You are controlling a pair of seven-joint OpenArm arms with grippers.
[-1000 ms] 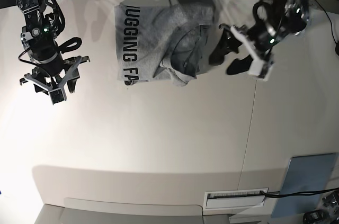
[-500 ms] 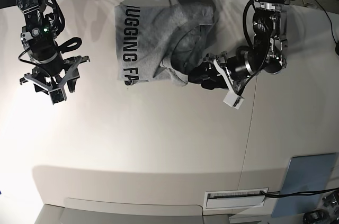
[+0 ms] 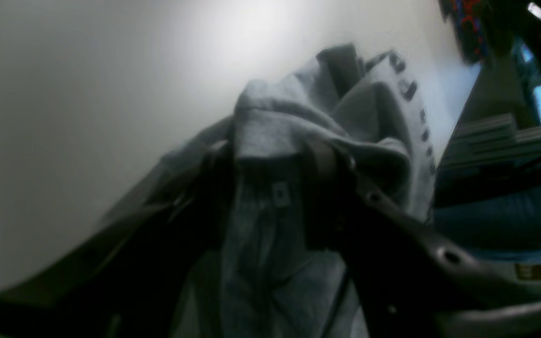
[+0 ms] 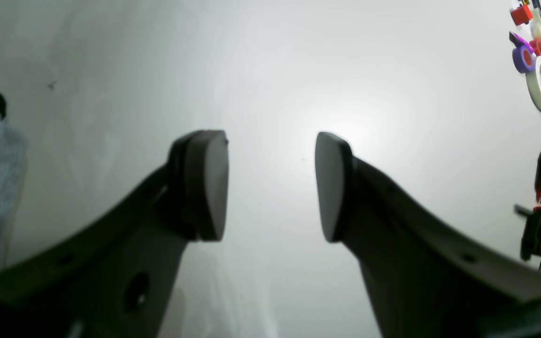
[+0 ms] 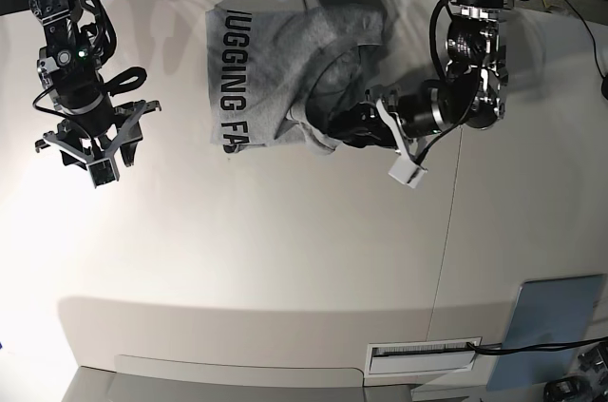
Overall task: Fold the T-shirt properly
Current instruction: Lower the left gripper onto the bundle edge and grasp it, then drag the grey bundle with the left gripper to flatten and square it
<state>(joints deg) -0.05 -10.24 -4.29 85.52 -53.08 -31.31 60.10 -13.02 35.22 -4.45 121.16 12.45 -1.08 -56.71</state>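
Grey garment: heather-grey cotton T-shirt (image 5: 285, 69) with bold black block lettering (image 5: 231, 79), lying partly folded and rumpled at the far middle of the pale tabletop (image 5: 285, 259); the lettered strip runs along the shirt's edge that faces the right arm.
Left gripper (image 5: 356, 126): black, two-fingered, at the shirt's near corner on the side away from the lettering; in the left wrist view a bunched fold of grey cloth (image 3: 270, 141) sits between the fingers (image 3: 327, 164), which press against it from both sides.
Left jaws: closing on the shirt's fold; whether the grip is firm cannot be told.
Right gripper (image 5: 95, 141): black, hanging above bare tabletop, well apart from the shirt on its lettered side.
Right jaws: part open, nothing between them.
Blue-grey flat panel (image 5: 556, 321): well apart from the shirt, at the tabletop's near edge on the left arm's side.
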